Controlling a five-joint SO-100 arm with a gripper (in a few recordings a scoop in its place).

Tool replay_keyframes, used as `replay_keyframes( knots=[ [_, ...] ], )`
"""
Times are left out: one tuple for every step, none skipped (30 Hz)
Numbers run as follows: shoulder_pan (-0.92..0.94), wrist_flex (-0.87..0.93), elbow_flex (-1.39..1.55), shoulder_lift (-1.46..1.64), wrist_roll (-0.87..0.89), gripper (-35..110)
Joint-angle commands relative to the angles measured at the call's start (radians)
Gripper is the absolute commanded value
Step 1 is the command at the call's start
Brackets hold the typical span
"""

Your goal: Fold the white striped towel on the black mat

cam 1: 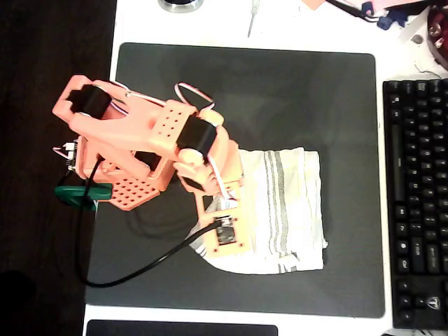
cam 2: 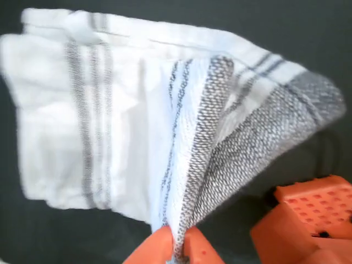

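Note:
The white striped towel [cam 1: 287,210] lies partly folded on the black mat [cam 1: 301,91], right of centre. My orange gripper [cam 2: 177,245] is shut on the towel's [cam 2: 110,126] edge and lifts that part off the mat, so the cloth rises in a ridge toward the camera. In the overhead view the gripper [cam 1: 217,224] sits over the towel's left edge, its fingertips hidden under the wrist. The rest of the towel lies flat with grey stripe groups showing.
The arm's orange base [cam 1: 126,140] stands on the mat's left part. A black keyboard [cam 1: 416,203] lies along the right. A black cable [cam 1: 140,269] loops over the mat's lower left. Small items sit at the top edge of the white table [cam 1: 280,21].

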Motion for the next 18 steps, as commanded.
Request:
replay_keyframes(
  knots=[
    [-0.015, -0.023, -0.075, -0.048, 0.002, 0],
    [-0.021, -0.043, -0.094, -0.072, 0.002, 0],
    [-0.028, -0.061, -0.114, -0.095, 0.002, 0],
    [-0.032, -0.086, -0.133, -0.118, 0.002, 0],
    [-0.037, -0.112, -0.152, -0.143, 0.002, 0],
    [-0.040, -0.132, -0.172, -0.169, 0.000, 0],
    [-0.044, -0.153, -0.190, -0.195, -0.002, 0],
    [-0.048, -0.176, -0.206, -0.219, -0.002, 0],
    [-0.051, -0.199, -0.218, -0.245, -0.005, 0],
    [-0.052, -0.222, -0.230, -0.272, -0.003, 0],
    [-0.057, -0.233, -0.250, -0.299, 0.002, 0],
    [-0.061, -0.238, -0.272, -0.327, 0.008, 0],
    [-0.063, -0.247, -0.291, -0.353, 0.020, 0],
    [-0.064, -0.259, -0.308, -0.377, 0.023, 0],
    [-0.067, -0.275, -0.321, -0.400, 0.023, 0],
    [-0.071, -0.296, -0.328, -0.420, 0.023, 0],
    [-0.072, -0.322, -0.330, -0.437, 0.018, 0],
    [-0.075, -0.350, -0.330, -0.456, 0.015, 0]
  ],
)
